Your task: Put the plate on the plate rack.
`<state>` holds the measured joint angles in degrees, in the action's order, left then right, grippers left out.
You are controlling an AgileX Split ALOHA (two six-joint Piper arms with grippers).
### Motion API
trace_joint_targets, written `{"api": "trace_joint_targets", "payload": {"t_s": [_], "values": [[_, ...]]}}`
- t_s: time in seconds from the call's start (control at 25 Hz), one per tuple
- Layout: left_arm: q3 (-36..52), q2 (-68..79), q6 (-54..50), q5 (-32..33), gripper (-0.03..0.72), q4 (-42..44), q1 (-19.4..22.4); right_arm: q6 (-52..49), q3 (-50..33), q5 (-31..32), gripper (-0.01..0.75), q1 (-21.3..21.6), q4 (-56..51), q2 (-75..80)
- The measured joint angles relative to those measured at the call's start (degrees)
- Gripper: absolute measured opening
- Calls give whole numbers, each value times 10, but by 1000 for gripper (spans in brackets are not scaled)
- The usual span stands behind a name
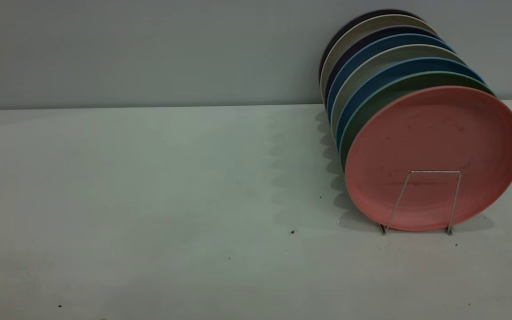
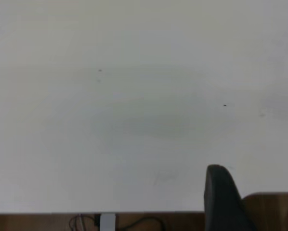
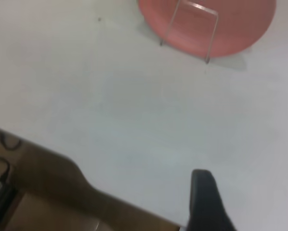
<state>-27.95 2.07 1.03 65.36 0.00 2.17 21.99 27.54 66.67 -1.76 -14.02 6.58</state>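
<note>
The salmon-pink plate stands upright on edge at the front of the silver wire plate rack, behind the rack's front loop, at the table's right. It stands apart from the plates behind it. In the right wrist view the plate and the rack's loop lie far from my right gripper, which hangs over the table's near edge, open and empty, with one finger showing. My left gripper is open and empty over bare table near its edge. Neither gripper shows in the exterior view.
Several more plates fill the rack behind the pink one, among them a green plate and a blue plate, up to the back wall. The table edge with cables below it runs near both grippers.
</note>
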Motion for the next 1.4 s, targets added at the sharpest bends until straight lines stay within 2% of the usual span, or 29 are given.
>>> {"api": "trace_joint_targets", "payload": {"t_s": [0.28, 1.16, 1.4], "values": [[1, 0, 4, -2, 379, 0, -13, -6, 0, 0, 471, 0, 2, -4], [1, -21, 4, -3, 379, -5, -13, -36, 0, 0, 469, 0, 0, -5], [1, -33, 5, -2, 379, -6, -13, -37, 0, 0, 469, 0, -1, -52]]}}
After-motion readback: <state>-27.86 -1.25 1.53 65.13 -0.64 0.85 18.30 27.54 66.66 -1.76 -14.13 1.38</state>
